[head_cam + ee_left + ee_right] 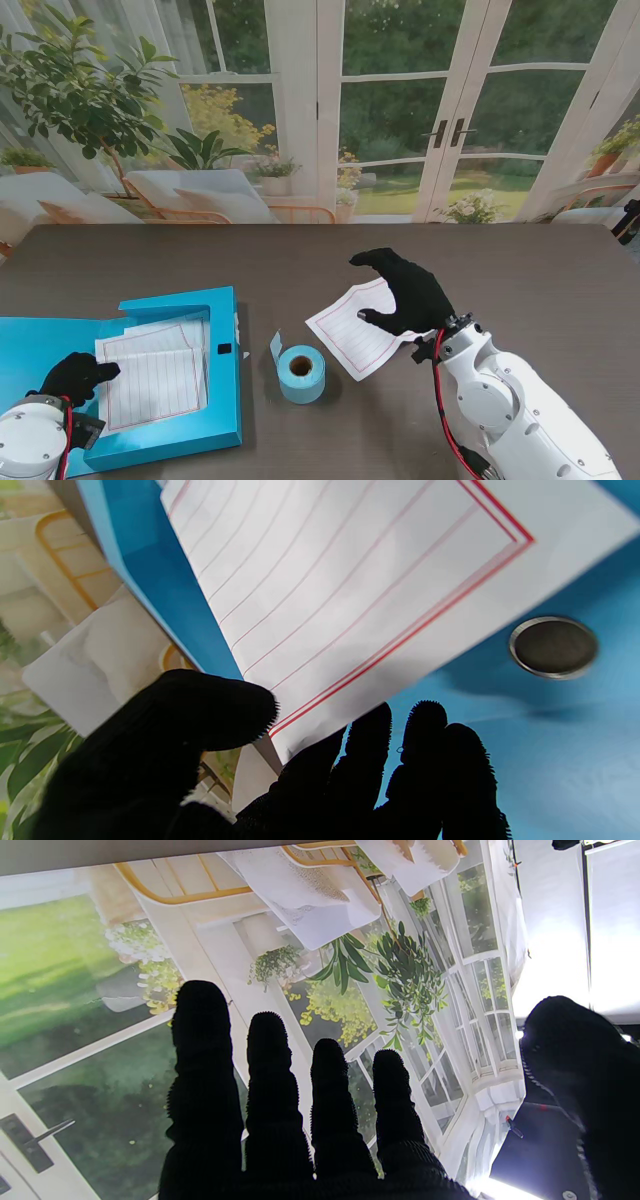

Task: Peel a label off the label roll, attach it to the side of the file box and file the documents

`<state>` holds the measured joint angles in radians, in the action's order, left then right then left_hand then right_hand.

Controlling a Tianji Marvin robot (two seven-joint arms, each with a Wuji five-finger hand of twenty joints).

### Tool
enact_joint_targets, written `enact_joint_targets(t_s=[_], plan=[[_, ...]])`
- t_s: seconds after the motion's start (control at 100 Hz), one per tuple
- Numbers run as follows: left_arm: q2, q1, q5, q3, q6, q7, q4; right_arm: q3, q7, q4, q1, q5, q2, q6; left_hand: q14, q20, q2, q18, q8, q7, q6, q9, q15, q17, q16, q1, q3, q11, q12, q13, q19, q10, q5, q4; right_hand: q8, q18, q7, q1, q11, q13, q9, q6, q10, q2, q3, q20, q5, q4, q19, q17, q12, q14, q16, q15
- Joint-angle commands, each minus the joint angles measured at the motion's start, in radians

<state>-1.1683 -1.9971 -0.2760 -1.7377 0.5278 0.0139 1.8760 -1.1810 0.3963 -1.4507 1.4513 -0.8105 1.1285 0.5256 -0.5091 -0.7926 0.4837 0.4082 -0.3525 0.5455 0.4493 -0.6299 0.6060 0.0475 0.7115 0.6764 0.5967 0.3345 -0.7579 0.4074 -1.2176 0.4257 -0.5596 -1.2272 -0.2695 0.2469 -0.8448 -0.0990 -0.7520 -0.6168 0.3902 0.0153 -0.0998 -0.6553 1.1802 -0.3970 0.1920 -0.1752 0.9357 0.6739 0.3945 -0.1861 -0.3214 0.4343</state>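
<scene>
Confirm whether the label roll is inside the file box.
No, the label roll stands on the table, right of the open file box.

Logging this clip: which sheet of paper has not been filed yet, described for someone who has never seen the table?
On the dark table, look right of the open blue file box and the blue label roll. The loose sheet lies under the right hand. Unlike the sheets in the box, it lies on bare table.
</scene>
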Motion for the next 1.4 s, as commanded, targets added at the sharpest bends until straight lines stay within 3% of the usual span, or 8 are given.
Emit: enact_joint_targets(t_s=[0.0, 0.25, 0.52, 0.72, 0.94, 1.09, 1.28, 1.39], plan=[[0.009, -0.001, -0.003, 0.002, -0.001, 0.013, 0.018, 0.004, -0.011, 0.002, 0.006, 0.000, 0.005, 0.006, -0.019, 0.024, -0.025, -0.045, 0.041, -0.072, 0.029, 0.035, -0.041, -0.037, -0.028, -0.034, -0.023, -0.030, 0.026, -0.033, 0.027, 0.009, 0.010, 0.030, -0.009, -0.009, -0.007, -0.001, 0.004, -0.022, 0.011, 0.022, -0.007, 0.017, -0.002, 0.009, 0.014, 0.011, 0.020, -0.444, 0.001, 0.015, -0.010, 0.002], [0.027, 0.025, -0.069, 0.030, 0.056, 0.059, 0.021, 0.005, -0.014, 0.003, 0.010, 0.005, 0.005, 0.009, 0.012, 0.148, -0.066, -0.059, 0.176, -0.370, 0.067, 0.097, -0.304, -0.102, -0.188, -0.057, -0.057, -0.229, 0.244, -0.141, 0.333, 0.034, 0.037, 0.072, -0.010, -0.008, -0.008, -0.002, 0.005, -0.027, 0.015, 0.025, -0.009, 0.018, 0.000, 0.008, 0.017, 0.011, 0.022, -0.445, 0.000, 0.014, -0.013, 0.006], [0.040, 0.058, -0.062, 0.055, 0.098, 0.109, 0.012, 0.001, -0.022, 0.004, 0.011, 0.008, 0.004, 0.009, 0.026, 0.201, -0.096, -0.059, 0.212, -0.453, 0.095, 0.163, -0.460, -0.097, -0.276, -0.071, -0.075, -0.264, 0.383, -0.184, 0.574, 0.054, 0.057, 0.098, -0.011, -0.006, -0.009, -0.005, 0.007, -0.034, 0.023, 0.029, -0.011, 0.018, 0.001, 0.008, 0.024, 0.011, 0.023, -0.444, -0.001, 0.012, -0.015, 0.009], [0.066, 0.060, -0.126, 0.063, 0.162, 0.184, 0.034, 0.001, -0.023, 0.005, 0.011, 0.009, 0.004, 0.010, 0.044, 0.217, -0.117, -0.056, 0.250, -0.491, 0.123, 0.242, -0.543, -0.056, -0.335, -0.090, -0.093, -0.291, 0.465, -0.229, 0.806, 0.068, 0.120, 0.127, -0.012, -0.005, -0.009, -0.007, 0.008, -0.037, 0.027, 0.030, -0.011, 0.022, 0.004, 0.008, 0.029, 0.012, 0.023, -0.443, 0.000, 0.010, -0.017, 0.011], [0.058, 0.034, -0.173, 0.054, 0.174, 0.149, 0.056, -0.001, -0.027, 0.008, 0.012, 0.010, 0.003, 0.010, 0.054, 0.181, -0.109, -0.045, 0.279, -0.514, 0.132, 0.294, -0.561, -0.014, -0.371, -0.095, -0.095, -0.308, 0.508, -0.275, 0.999, 0.074, 0.158, 0.130, -0.012, -0.004, -0.009, -0.007, 0.009, -0.040, 0.030, 0.031, -0.011, 0.023, 0.005, 0.008, 0.031, 0.012, 0.023, -0.442, 0.000, 0.011, -0.019, 0.012], [0.041, 0.011, -0.185, 0.040, 0.089, 0.080, 0.062, -0.002, -0.031, 0.010, 0.010, 0.009, 0.002, 0.004, 0.061, 0.170, -0.107, -0.053, 0.276, -0.502, 0.087, 0.253, -0.556, -0.007, -0.373, -0.099, -0.098, -0.294, 0.506, -0.261, 1.002, 0.038, 0.123, 0.132, -0.013, -0.003, -0.009, -0.007, 0.009, -0.038, 0.033, 0.028, -0.013, 0.021, 0.003, 0.008, 0.039, 0.011, 0.022, -0.444, 0.000, 0.008, -0.019, 0.011], [0.026, -0.002, -0.191, 0.037, -0.097, 0.003, 0.065, -0.007, -0.038, 0.011, 0.012, -0.001, -0.002, -0.002, 0.137, 0.130, -0.107, -0.116, 0.253, -0.455, -0.003, 0.193, -0.536, -0.037, -0.345, -0.101, -0.099, -0.269, 0.463, -0.235, 1.003, -0.045, 0.056, 0.139, -0.013, -0.003, -0.006, -0.005, 0.013, -0.033, 0.030, 0.026, -0.016, 0.020, -0.001, 0.008, 0.045, 0.009, 0.021, -0.445, 0.000, 0.009, -0.019, 0.008], [0.019, 0.004, -0.152, 0.043, -0.213, -0.034, 0.065, -0.011, -0.041, 0.011, 0.015, -0.011, -0.005, -0.010, 0.137, 0.121, -0.098, -0.115, 0.246, -0.442, -0.036, 0.159, -0.535, -0.047, -0.339, -0.097, -0.092, -0.264, 0.453, -0.225, 1.006, -0.069, 0.025, 0.133, -0.012, -0.003, -0.004, -0.004, 0.015, -0.022, 0.019, 0.020, -0.018, 0.020, -0.006, 0.009, 0.047, 0.009, 0.017, -0.451, 0.000, 0.007, -0.018, 0.004]])
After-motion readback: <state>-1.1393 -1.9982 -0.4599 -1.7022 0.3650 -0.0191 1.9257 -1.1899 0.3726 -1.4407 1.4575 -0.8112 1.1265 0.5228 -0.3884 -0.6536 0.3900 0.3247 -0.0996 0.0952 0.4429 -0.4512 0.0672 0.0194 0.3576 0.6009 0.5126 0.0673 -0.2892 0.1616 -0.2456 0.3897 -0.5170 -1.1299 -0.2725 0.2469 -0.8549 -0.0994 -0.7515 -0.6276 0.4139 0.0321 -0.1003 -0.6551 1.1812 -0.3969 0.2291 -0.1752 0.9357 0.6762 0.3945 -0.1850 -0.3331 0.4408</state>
